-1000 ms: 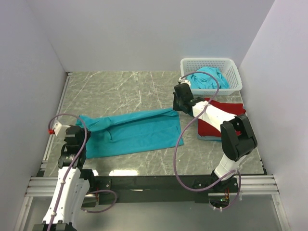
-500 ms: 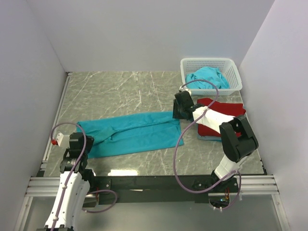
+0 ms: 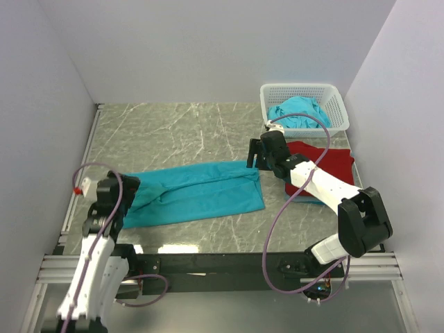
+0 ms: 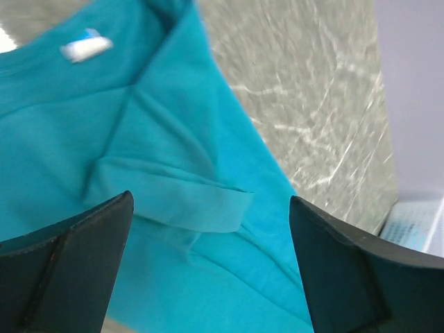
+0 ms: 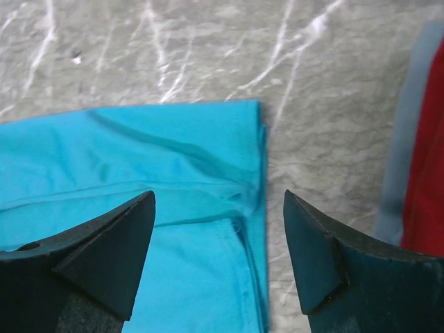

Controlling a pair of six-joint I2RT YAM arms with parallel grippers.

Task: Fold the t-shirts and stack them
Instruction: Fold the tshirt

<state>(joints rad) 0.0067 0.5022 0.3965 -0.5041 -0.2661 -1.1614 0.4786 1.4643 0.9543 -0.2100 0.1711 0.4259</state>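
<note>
A teal t-shirt point(image 3: 198, 191) lies folded lengthwise across the marble table, its collar end to the left. My left gripper point(image 3: 126, 189) hovers open over that collar end point(image 4: 173, 173), nothing between its fingers. My right gripper point(image 3: 254, 154) is open above the shirt's right hem corner point(image 5: 236, 208), holding nothing. A deep red t-shirt point(image 3: 329, 163) lies folded on a teal one at the right, partly under the right arm. Another teal t-shirt point(image 3: 298, 112) is heaped in the white basket.
The white lattice basket point(image 3: 336, 104) stands at the back right corner. White walls enclose the table on three sides. A metal rail point(image 3: 83, 166) runs along the left edge. Purple cables loop off both arms.
Both grippers were shut on the teal shirt's ends a second ago and have opened, letting it go. The shirt now lies flat, and the right arm has shifted slightly right.
</note>
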